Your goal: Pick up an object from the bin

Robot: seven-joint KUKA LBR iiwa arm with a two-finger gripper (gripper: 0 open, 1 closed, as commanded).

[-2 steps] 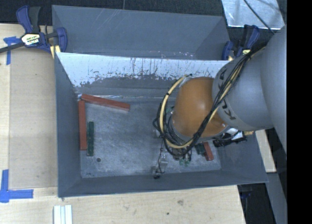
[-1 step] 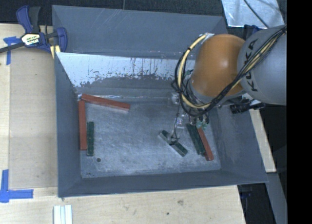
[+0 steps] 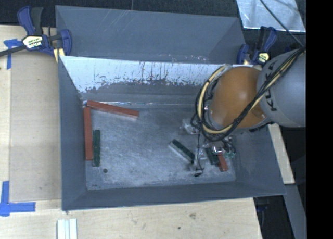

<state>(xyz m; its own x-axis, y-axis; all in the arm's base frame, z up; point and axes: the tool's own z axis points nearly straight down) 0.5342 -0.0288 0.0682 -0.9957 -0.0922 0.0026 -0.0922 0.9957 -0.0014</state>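
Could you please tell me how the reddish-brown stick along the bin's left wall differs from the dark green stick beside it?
The reddish-brown stick is clearly longer than the dark green stick. The reddish-brown stick lies nearer the bin's left wall, the dark green stick on its inner side. Both are slim, straight, lying flat, roughly parallel, and away from the gripper.

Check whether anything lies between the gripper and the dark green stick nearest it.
Nothing visible does. The dark green stick lies flat right beside the gripper; two red-brown sticks lie far off at the view's left, a third right by the gripper.
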